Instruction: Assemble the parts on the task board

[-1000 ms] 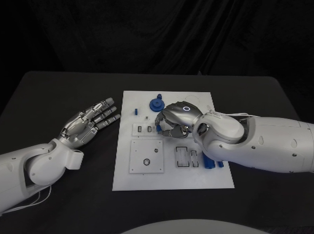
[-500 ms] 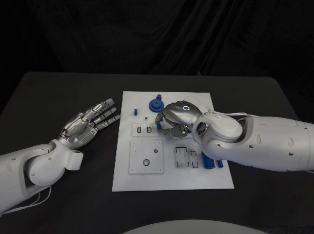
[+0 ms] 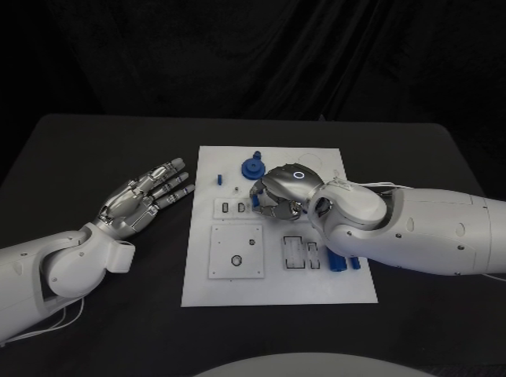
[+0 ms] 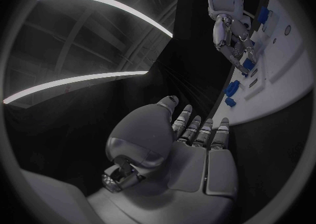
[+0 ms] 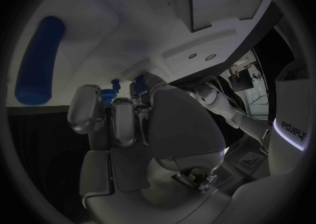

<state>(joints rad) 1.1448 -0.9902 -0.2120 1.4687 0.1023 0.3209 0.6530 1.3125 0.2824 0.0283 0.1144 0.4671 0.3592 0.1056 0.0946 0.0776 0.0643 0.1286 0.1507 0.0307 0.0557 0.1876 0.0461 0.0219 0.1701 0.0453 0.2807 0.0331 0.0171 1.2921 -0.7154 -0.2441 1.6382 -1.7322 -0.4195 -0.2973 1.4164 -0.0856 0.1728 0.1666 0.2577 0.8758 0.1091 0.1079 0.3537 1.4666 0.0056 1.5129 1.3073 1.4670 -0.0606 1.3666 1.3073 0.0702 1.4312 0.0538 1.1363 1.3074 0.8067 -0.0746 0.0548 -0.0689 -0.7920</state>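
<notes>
Setting: a black worktop stood before a black curtain, with the white task board lying at its middle.
Right hand: the right hand hovered over the upper middle of the board, fingers curled downward over the small slotted block there; whether it pinched a part, I could not tell (the wrist view showed blue bits at its fingertips, no more).
Left hand: the left hand lay off the board at its 9 o'clock side, released, fingers apart, holding nothing.
Parts: a blue gear-like part stood just at 11 o'clock from the right hand; a small blue peg lay at its 9 o'clock; a blue part lay by the board's right edge, under the right forearm.
Key relation: the right hand was far nearer the parts; the long blue cylinder lay apart from its fingers.
</notes>
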